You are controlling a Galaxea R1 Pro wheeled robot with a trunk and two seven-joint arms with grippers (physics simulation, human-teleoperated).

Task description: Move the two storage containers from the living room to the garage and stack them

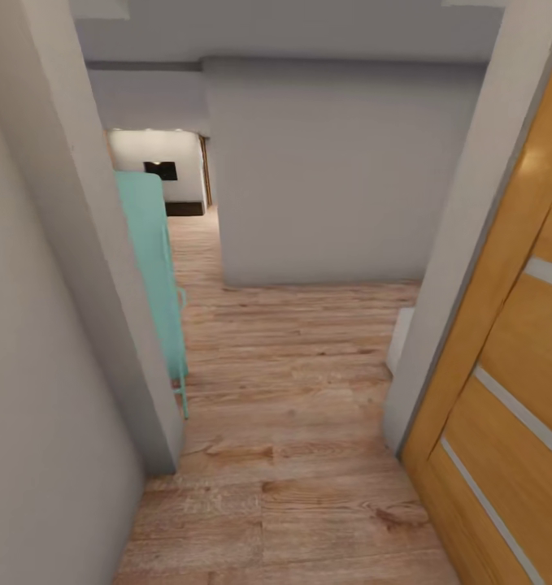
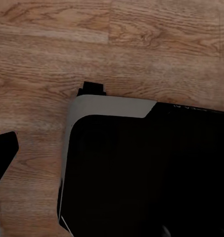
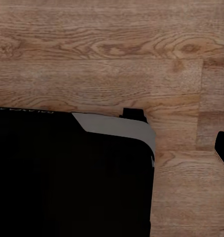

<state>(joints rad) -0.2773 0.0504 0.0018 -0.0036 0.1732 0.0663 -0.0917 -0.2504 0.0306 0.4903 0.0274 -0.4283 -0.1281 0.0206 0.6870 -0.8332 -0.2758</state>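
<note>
Facing a wood-plank hallway (image 1: 292,390) past an orange door (image 1: 503,366); either tool's state seemingly untellable.

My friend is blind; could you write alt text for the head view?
A narrow hallway with a light wood plank floor runs past grey walls. A turquoise ironing board stands at left, and an open wooden door at right.

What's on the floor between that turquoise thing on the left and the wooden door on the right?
Almost nothing: in the head view, bare wood plank floor runs between the turquoise ironing board and the wooden door, apart from a white box-like object partly hidden by the grey wall edge beside the door.
</note>
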